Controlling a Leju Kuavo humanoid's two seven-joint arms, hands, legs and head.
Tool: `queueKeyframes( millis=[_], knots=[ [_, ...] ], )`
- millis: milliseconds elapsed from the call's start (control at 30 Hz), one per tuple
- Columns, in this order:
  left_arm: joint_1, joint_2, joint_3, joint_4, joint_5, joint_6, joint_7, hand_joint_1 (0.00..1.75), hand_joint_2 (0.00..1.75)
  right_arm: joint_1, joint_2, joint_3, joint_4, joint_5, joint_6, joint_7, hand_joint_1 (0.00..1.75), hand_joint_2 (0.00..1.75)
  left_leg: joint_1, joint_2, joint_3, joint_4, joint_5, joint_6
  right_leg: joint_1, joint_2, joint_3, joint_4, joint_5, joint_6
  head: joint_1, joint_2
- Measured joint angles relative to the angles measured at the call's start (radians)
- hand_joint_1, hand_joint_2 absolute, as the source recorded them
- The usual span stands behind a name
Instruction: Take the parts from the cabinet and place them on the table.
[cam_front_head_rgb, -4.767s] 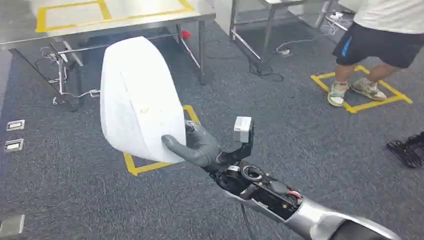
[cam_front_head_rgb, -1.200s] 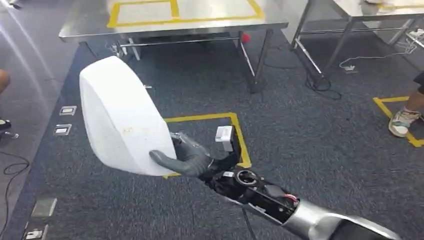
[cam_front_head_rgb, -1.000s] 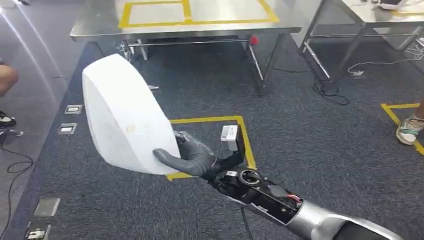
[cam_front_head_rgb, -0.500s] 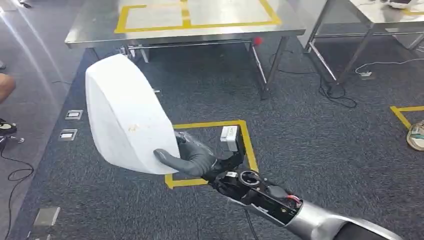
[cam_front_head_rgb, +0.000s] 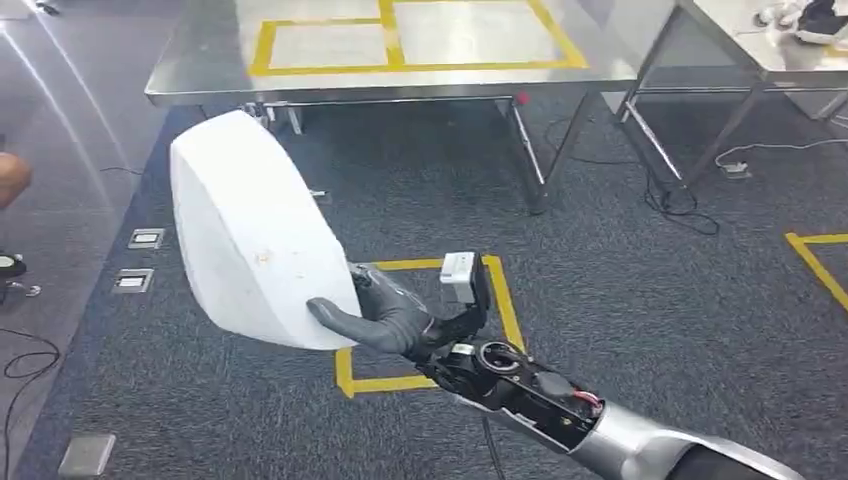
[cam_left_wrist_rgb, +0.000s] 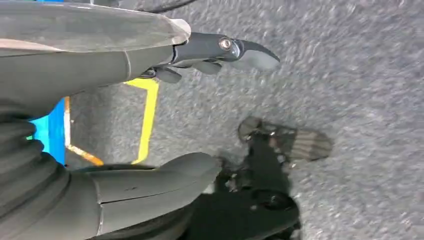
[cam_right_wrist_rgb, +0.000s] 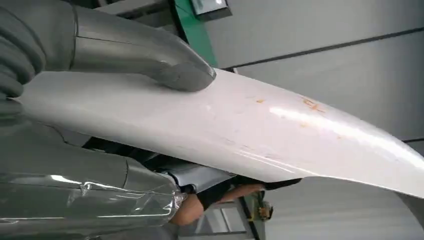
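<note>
Closer now to the desk (cam_front_head_rgb: 200, 75), I kept my right hand (cam_front_head_rgb: 385, 312) clamped on the part (cam_front_head_rgb: 250, 235), carrying it high; left hand (cam_left_wrist_rgb: 150, 125) hung slack, fingers apart.

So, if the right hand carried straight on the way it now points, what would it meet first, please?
Probably nothing soon: the right hand, gripping the white part, points up and leftward toward the steel table. The table's edge looks the likeliest first contact, though depth is unclear.
</note>
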Motion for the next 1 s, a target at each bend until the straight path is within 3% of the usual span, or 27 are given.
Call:
queueKeyframes(
  millis=[33,67,100,167,200,233,267,333,367,400,433,467,533,567,600,633,700,733,767,800,833,900,933,1000],
  knots=[
    [0.001,0.000,0.000,0.000,0.000,0.000,0.000,0.00,1.75,0.003,0.000,0.000,0.000,0.000,-0.002,0.000,1.75,1.75,-0.003,-0.001,0.010,0.000,-0.009,0.001,0.001,0.000,-0.035,0.041,-0.023,-0.002,0.004,0.000],
    [0.002,0.000,0.000,0.000,0.000,-0.001,0.000,0.00,1.75,0.004,0.000,0.000,0.000,0.000,-0.002,0.000,1.75,1.75,-0.006,-0.002,0.023,0.000,-0.019,0.002,0.002,0.000,-0.051,0.038,-0.021,-0.006,0.008,0.000],
    [0.003,0.000,0.000,0.000,0.000,-0.001,0.000,0.00,1.75,0.004,0.000,0.000,0.000,0.000,-0.002,0.000,1.75,1.75,-0.008,-0.003,0.034,0.000,-0.027,0.002,0.004,0.000,-0.051,0.009,-0.002,-0.011,0.011,0.000],
    [0.001,-0.002,0.000,0.000,0.002,-0.004,0.000,0.00,1.75,0.003,0.000,0.000,0.000,0.002,-0.002,0.000,1.75,1.75,-0.012,-0.006,0.076,-0.001,-0.054,0.003,0.018,0.002,-0.011,-0.165,0.132,-0.035,0.021,0.000],
    [0.005,-0.003,0.000,0.000,0.003,-0.004,0.000,0.00,1.75,0.003,0.000,0.000,0.000,0.004,-0.002,0.001,1.75,1.75,-0.011,-0.006,0.082,-0.005,-0.065,0.002,0.028,0.002,-0.002,-0.239,0.224,-0.049,0.025,0.000],
    [0.000,-0.005,0.000,0.000,0.003,-0.005,0.000,0.00,1.75,0.003,0.000,0.000,0.002,0.005,-0.002,0.000,1.75,1.75,-0.015,-0.010,0.091,0.000,-0.071,-0.003,0.033,0.004,-0.010,-0.247,0.208,-0.049,0.011,0.000],
    [-0.005,-0.005,0.000,0.000,0.005,-0.006,0.000,0.00,1.75,0.002,0.000,0.001,0.002,0.005,-0.001,0.002,1.75,1.75,-0.015,-0.010,0.085,-0.002,-0.076,-0.009,0.032,0.004,0.010,-0.253,0.210,-0.050,0.018,0.000],
    [-0.003,-0.006,0.000,0.000,0.007,-0.006,0.000,0.00,1.75,0.000,0.000,0.000,0.001,0.008,0.000,0.001,1.75,1.75,-0.016,-0.008,0.097,-0.006,-0.072,-0.017,0.031,0.002,0.018,-0.266,0.216,-0.053,0.021,0.000],
    [-0.003,-0.002,0.000,0.000,0.008,-0.006,0.000,0.00,1.75,0.000,0.004,0.000,-0.001,0.010,0.002,0.000,1.75,1.75,-0.015,-0.008,0.097,-0.002,-0.083,-0.020,0.018,0.004,0.039,-0.285,0.221,-0.056,0.021,0.000],
    [-0.004,-0.004,0.000,0.000,0.009,-0.005,0.000,0.00,1.75,-0.001,0.005,0.000,-0.001,0.010,0.003,0.001,1.75,1.75,-0.015,-0.006,0.086,0.034,-0.078,-0.023,0.020,0.004,0.052,-0.296,0.221,-0.056,0.022,0.000],
    [-0.004,-0.005,0.000,0.000,0.009,-0.005,0.000,0.00,1.75,-0.002,0.005,0.000,-0.001,0.010,0.003,0.001,1.75,1.75,-0.015,-0.006,0.058,0.078,-0.082,-0.026,0.017,0.003,0.058,-0.301,0.220,-0.057,0.019,0.000],
    [-0.007,-0.006,0.000,0.000,0.009,-0.005,0.000,0.00,1.75,-0.005,0.007,0.002,-0.001,0.010,0.003,0.001,1.75,1.75,-0.009,-0.005,-0.018,0.192,-0.110,-0.036,0.015,0.001,0.067,-0.307,0.215,-0.059,0.005,0.000],
    [-0.005,-0.006,0.000,0.000,0.010,-0.005,0.000,0.00,1.75,-0.001,0.007,0.002,-0.001,0.011,0.003,0.001,1.75,1.75,-0.003,-0.005,-0.121,0.322,-0.178,-0.047,0.011,0.001,0.080,-0.308,0.201,-0.059,0.000,0.000],
    [-0.003,-0.006,0.000,0.000,0.010,-0.005,0.000,0.00,1.75,-0.001,0.007,0.002,0.000,0.011,0.003,0.001,1.75,1.75,0.001,-0.005,-0.149,0.336,-0.184,-0.050,0.010,0.002,0.088,-0.308,0.194,-0.058,-0.003,0.000],
    [-0.001,-0.005,0.000,0.000,0.010,-0.004,0.000,0.00,1.75,-0.001,0.007,0.003,0.000,0.011,0.003,0.001,1.75,1.75,0.004,-0.004,-0.156,0.311,-0.165,-0.054,0.007,0.004,0.099,-0.308,0.185,-0.055,-0.009,0.000],
    [-0.001,-0.003,0.000,0.000,0.010,-0.004,0.000,0.00,1.75,-0.001,0.007,0.003,0.000,0.011,0.003,0.001,1.75,1.75,0.007,-0.004,-0.144,0.249,-0.117,-0.056,0.005,0.005,0.111,-0.308,0.176,-0.051,-0.014,0.000],
    [-0.002,-0.001,0.000,0.000,0.010,-0.004,0.000,0.00,1.75,-0.002,0.008,0.003,0.000,0.011,0.003,0.001,1.75,1.75,0.014,-0.001,-0.075,0.051,0.031,-0.063,0.000,0.005,0.137,-0.308,0.153,-0.039,-0.021,0.000],
    [-0.001,-0.003,0.000,0.000,0.010,-0.004,0.000,0.00,1.75,-0.002,0.008,0.003,0.000,0.011,0.003,0.001,1.75,1.75,0.016,0.006,-0.065,-0.005,0.067,-0.066,0.003,0.005,0.134,-0.305,0.144,-0.032,-0.028,0.000],
    [-0.004,-0.003,0.000,0.000,0.010,-0.004,0.000,0.00,1.75,-0.002,0.008,0.003,0.000,0.011,0.003,0.002,1.75,1.75,0.010,0.011,-0.063,0.003,0.018,-0.050,0.006,0.008,0.140,-0.304,0.134,-0.025,-0.035,0.000],
    [-0.004,-0.004,0.000,0.000,0.010,-0.004,0.000,0.00,1.75,-0.003,0.008,0.004,0.000,0.011,0.003,0.003,1.75,1.75,0.007,0.008,-0.058,0.003,0.043,-0.042,0.007,0.005,0.135,-0.308,0.122,-0.018,-0.030,0.000],
    [-0.001,-0.003,0.000,0.000,0.010,-0.004,0.000,0.00,1.75,-0.002,0.008,0.004,0.000,0.011,0.003,0.002,1.75,1.75,0.012,0.004,-0.058,0.001,0.045,-0.035,0.008,0.006,0.154,-0.293,0.127,-0.011,-0.025,0.000],
    [-0.001,-0.003,0.000,0.000,0.010,-0.004,0.000,0.00,1.75,-0.002,0.008,0.004,0.000,0.011,0.003,0.002,1.75,1.75,0.010,0.005,-0.037,-0.001,0.040,-0.022,0.002,0.003,0.157,-0.294,0.109,-0.003,-0.018,0.000],
    [-0.002,-0.003,0.000,0.000,0.010,-0.004,0.000,0.00,1.75,-0.004,0.008,0.004,0.000,0.011,0.003,0.001,1.75,1.75,0.009,0.004,-0.027,-0.001,0.033,-0.014,0.000,0.001,0.140,-0.244,0.093,0.000,-0.012,0.000],
    [-0.003,0.000,0.000,0.000,0.010,-0.004,0.000,0.00,1.75,-0.003,0.008,0.004,0.000,0.011,0.003,0.001,1.75,1.75,0.005,0.005,-0.017,-0.001,0.021,-0.007,0.001,0.001,0.042,-0.069,0.030,0.005,0.000,0.000]
  ],
)
